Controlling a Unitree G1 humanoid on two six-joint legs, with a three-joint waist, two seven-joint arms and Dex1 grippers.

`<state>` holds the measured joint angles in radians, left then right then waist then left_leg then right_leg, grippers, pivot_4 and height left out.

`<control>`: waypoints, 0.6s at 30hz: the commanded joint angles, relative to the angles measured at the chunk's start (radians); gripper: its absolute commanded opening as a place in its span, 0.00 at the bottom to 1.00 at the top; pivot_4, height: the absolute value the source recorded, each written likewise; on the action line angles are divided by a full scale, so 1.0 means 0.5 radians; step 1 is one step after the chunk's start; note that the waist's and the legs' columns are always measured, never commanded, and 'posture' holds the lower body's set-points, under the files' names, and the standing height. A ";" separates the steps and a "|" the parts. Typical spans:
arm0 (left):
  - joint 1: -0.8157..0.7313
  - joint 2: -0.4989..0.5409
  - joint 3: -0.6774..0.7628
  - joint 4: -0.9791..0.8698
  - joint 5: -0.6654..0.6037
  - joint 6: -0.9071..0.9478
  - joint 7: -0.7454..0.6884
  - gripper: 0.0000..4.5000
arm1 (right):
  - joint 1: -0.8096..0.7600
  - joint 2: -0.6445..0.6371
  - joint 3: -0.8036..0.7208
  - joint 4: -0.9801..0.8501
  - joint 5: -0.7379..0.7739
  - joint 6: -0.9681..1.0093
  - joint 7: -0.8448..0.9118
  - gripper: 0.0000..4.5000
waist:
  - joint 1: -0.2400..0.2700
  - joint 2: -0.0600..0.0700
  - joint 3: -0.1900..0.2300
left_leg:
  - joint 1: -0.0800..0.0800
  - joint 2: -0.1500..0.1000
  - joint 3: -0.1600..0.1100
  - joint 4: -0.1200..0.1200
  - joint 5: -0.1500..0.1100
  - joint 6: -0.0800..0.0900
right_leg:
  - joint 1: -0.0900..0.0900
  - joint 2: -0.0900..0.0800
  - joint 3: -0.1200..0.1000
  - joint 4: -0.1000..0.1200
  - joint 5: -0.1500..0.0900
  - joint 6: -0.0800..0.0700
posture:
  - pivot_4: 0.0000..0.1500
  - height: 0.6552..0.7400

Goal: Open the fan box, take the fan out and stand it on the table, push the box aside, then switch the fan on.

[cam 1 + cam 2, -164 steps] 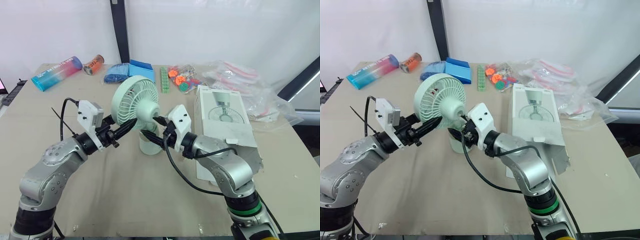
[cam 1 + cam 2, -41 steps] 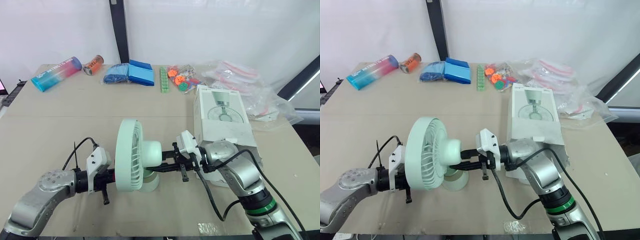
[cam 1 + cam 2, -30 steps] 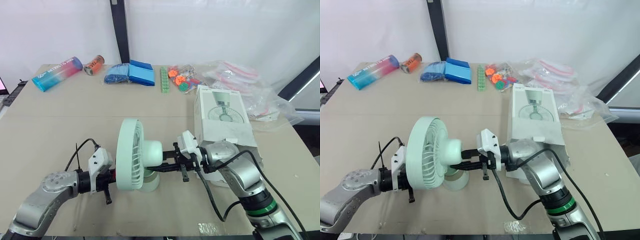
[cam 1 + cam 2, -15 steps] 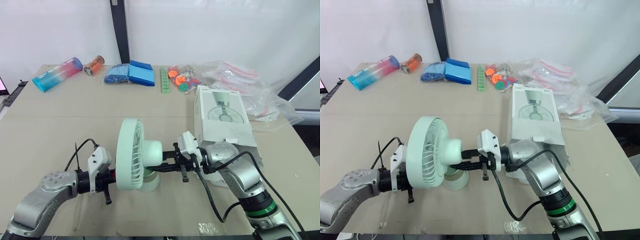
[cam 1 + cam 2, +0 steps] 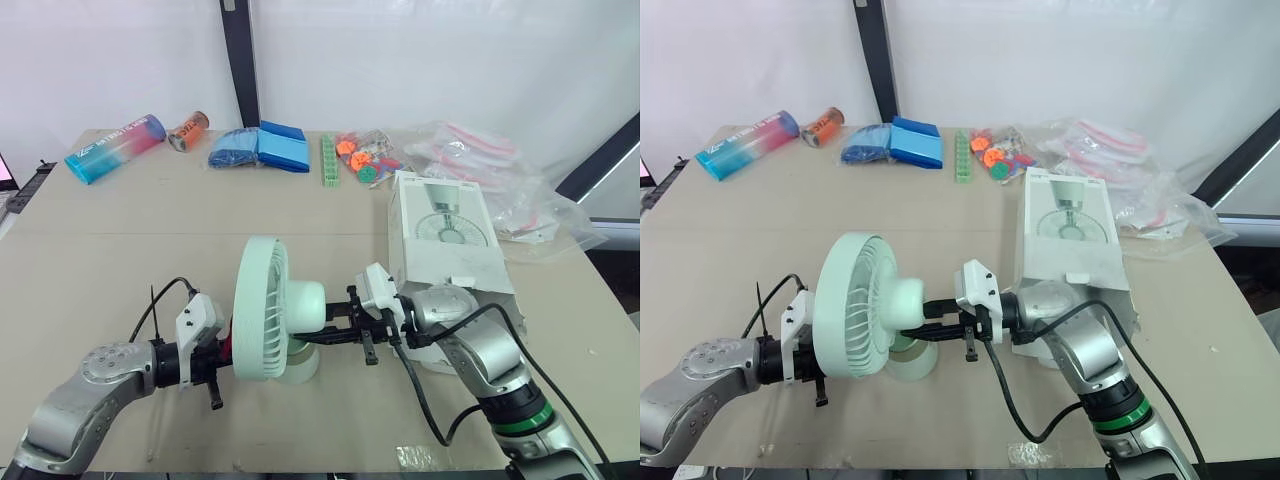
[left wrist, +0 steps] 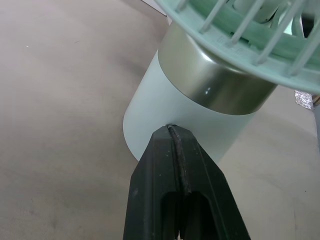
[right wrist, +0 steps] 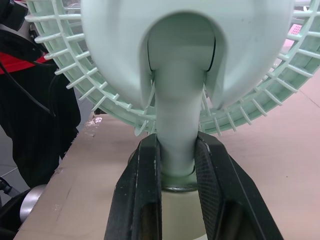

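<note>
The fan (image 5: 270,320) stays put, right fingers (image 7: 145,200) clamping it.

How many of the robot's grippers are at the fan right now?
2. The left gripper, shut, has its tip against the base of the fan; the right gripper clamps the neck just above that base.

Box (image 5: 445,235) right of fan (image 5: 262,320), free table (image 5: 120,240) left
</note>
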<state>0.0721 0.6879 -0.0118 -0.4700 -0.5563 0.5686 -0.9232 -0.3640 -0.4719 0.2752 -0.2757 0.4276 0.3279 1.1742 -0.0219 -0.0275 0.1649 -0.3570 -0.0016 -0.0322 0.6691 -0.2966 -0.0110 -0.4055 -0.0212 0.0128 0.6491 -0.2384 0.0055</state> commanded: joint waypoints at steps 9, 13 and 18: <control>-0.008 -0.015 -0.035 -0.097 -0.013 -0.100 -0.064 0.01 | 0.012 0.003 0.031 0.007 -0.063 -0.022 -0.063 0.08 | 0.000 0.000 0.000 | 0.000 0.000 0.000 0.000 0.000 0.000 | 0.000 0.000 0.000 0.000 0.000 0.000 | 1.00 1.00; 0.012 0.028 0.062 -0.070 -0.016 -0.151 -0.097 0.01 | 0.008 0.000 0.025 0.014 -0.063 -0.026 -0.064 0.08 | 0.000 0.000 0.000 | 0.000 0.000 0.000 0.000 0.000 0.000 | 0.000 0.000 0.000 0.000 0.000 0.000 | 1.00 1.00; 0.056 0.131 0.192 -0.046 -0.043 -0.196 -0.194 0.01 | -0.004 -0.007 0.015 0.030 -0.061 -0.032 -0.060 0.08 | -0.002 0.001 0.000 | 0.000 0.001 0.001 0.000 0.000 0.000 | -0.001 0.001 0.000 0.000 0.000 -0.001 | 1.00 1.00</control>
<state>0.0884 0.7297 0.0413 -0.4704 -0.5620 0.4985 -0.9942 -0.3630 -0.4727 0.2782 -0.2745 0.4262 0.3176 1.1703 -0.0231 -0.0272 0.1648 -0.3566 -0.0010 -0.0314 0.6690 -0.2966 -0.0110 -0.4058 -0.0209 0.0129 0.6492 -0.2383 0.0052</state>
